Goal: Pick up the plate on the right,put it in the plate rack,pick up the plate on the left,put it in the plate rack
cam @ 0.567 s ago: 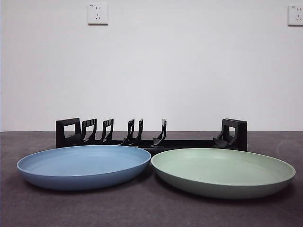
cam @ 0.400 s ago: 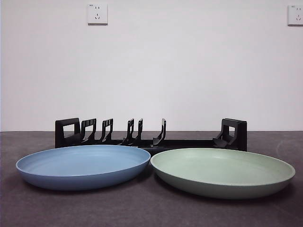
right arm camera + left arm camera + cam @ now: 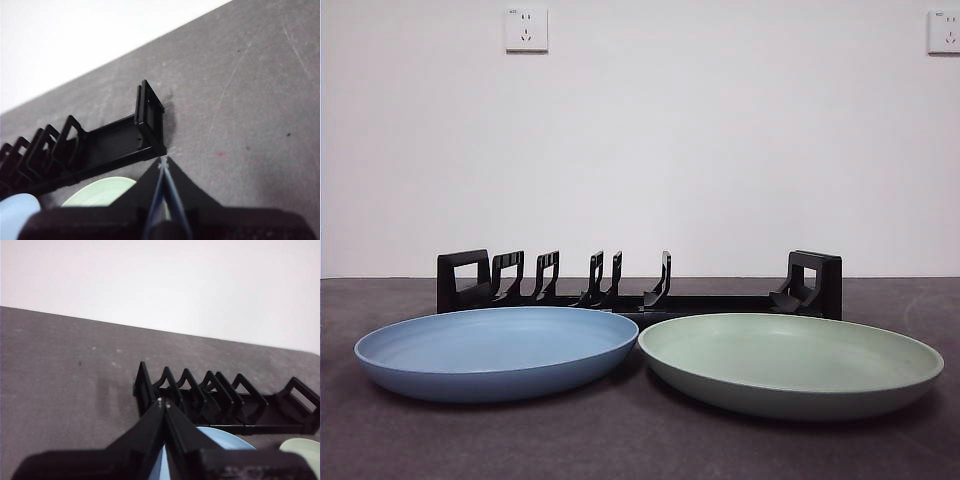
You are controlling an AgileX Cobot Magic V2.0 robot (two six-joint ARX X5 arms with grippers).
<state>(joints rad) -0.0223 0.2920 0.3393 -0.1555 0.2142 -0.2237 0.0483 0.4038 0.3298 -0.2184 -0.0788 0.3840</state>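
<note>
The plate rack (image 3: 640, 285) runs crosswise along the table (image 3: 640, 450). Just before its right half lies the green plate (image 3: 790, 362), the blue plate (image 3: 497, 352) before its left. The right gripper (image 3: 162, 162), jaws closed and empty, hovers nearer the green plate.

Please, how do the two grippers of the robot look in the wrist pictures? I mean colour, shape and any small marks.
The left gripper has two matte black, wedge-shaped jaws narrowing to a point, with tiny pale specks at the tips. The right gripper is also black and tapered, but bluish strips run along the inner edges of its jaws. No cables or labels show.
</note>
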